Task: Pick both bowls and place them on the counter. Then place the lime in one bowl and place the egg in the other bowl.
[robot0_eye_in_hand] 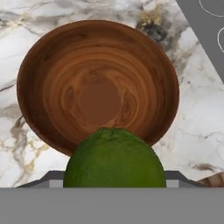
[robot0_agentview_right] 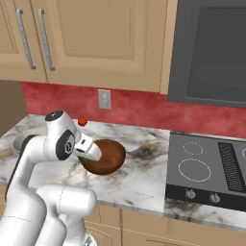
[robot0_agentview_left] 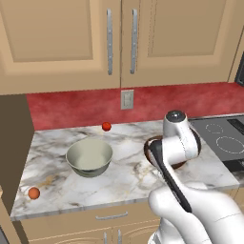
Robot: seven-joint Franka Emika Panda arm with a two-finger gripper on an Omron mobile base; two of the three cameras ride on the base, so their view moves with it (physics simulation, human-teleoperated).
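— Two bowls sit on the counter (robot0_agentview_left: 128, 178). What's the claw (robot0_eye_in_hand: 114, 183) got?

— It's clamped on the lime (robot0_eye_in_hand: 114, 159), which sits between its tips, right above the wooden bowl (robot0_eye_in_hand: 98, 85).

— And the grey-green bowl (robot0_agentview_left: 89, 157)?

— Off to the claw's left, upright. The egg (robot0_agentview_left: 34, 193) lies farther left still, near the front edge. A small red ball (robot0_agentview_left: 106, 126) rests behind, by the wall.

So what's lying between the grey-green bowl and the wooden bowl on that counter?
Nothing but bare marbled counter lies between the grey-green bowl and the wooden bowl, as the left base view shows.
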